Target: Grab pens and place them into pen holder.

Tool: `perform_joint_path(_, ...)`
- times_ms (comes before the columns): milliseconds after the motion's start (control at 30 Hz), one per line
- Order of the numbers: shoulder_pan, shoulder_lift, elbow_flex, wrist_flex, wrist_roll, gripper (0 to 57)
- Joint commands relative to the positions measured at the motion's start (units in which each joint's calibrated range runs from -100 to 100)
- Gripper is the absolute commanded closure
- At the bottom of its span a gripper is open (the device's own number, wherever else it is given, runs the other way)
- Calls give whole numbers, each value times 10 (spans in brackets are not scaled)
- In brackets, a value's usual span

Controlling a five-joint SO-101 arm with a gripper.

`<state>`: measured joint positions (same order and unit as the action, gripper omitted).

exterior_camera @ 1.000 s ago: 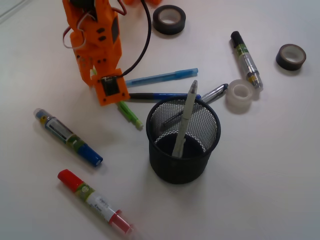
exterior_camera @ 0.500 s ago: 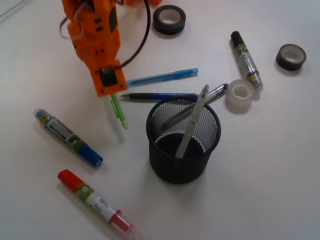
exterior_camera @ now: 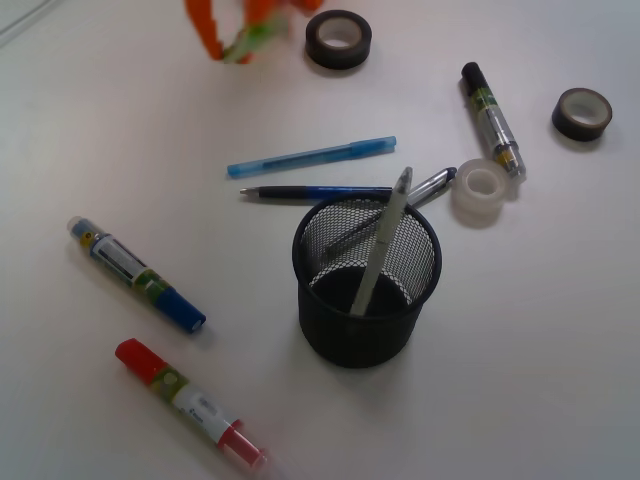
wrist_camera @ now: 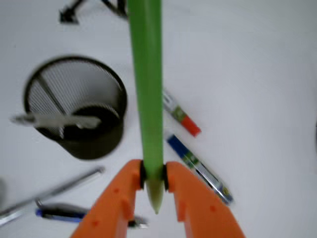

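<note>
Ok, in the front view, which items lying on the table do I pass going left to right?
Blue-capped marker → red marker → light blue pen → mesh pen holder → clear tape roll → brown tape roll.

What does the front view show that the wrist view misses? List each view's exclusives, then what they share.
Front only: three tape rolls, including the black tape roll, the light blue pen and the black-capped marker.

Wrist only: a close view of the orange hand clamped on the green pen.

Both: the orange hand with the green pen, the black mesh pen holder with a grey pen inside, the blue-capped marker and the red-capped marker.
</note>
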<state>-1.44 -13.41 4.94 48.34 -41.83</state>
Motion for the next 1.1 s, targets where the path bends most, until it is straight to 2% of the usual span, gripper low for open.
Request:
perform_joint_path(0,-61,-14,55,-214,-44,572)
perform_joint_path(167,-101,39,173,-480,-74,572)
perform_joint_path(367,-109,153,239,-713,-86,572)
perform_joint_path(700,-94,324,237,-896,-85,572)
perform_joint_path(900,-91,365,237,-923,-86,569)
perform_joint_path(933,-91,365,237,-923,-86,561)
perform_joint_path(1067,-91,366,237,-923,-83,447)
